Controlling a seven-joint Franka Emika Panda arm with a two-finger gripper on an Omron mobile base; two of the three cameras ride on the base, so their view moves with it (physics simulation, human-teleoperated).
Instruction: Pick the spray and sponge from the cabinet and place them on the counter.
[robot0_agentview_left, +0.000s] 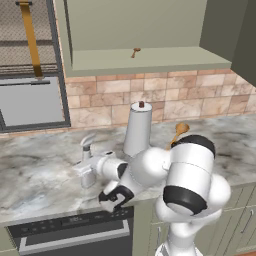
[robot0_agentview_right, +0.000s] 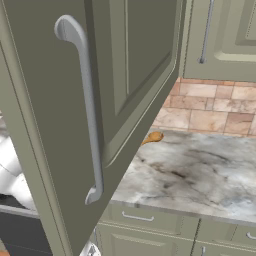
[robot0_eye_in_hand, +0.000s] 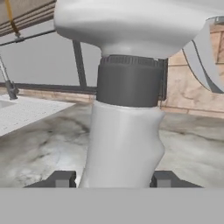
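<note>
1. Left base view: the spray stands upright on the counter, at about 9 o'clock from the white arm's elbow. The gripper comes in from the 3 o'clock side and sits at the bottle's lower body. The tapered white paper-towel roll with its dark knob stands just behind, at 1 o'clock from the spray. A wooden spoon lies at 3 o'clock from the roll. The cabinet hangs open at 12 o'clock, and a small brown thing, too small to name, rests on its shelf. The wire-mesh unit with an orange strap fills the 10 o'clock corner. A dark appliance panel sits below the counter edge at 7 o'clock.

2. Right base view: the cabinet's open door, with its long bar handle, covers the side from 12 to 7 o'clock. The marble counter stretches at 4 o'clock. The spoon's bowl peeks out beside the door edge near the centre.

3. Hand view: the spray's pale body and dark collar fill the centre. One dark fingertip stands at each side of it, at 7 and 5 o'clock, so the pincer is pinching the spray. The counter lies beneath.
</note>
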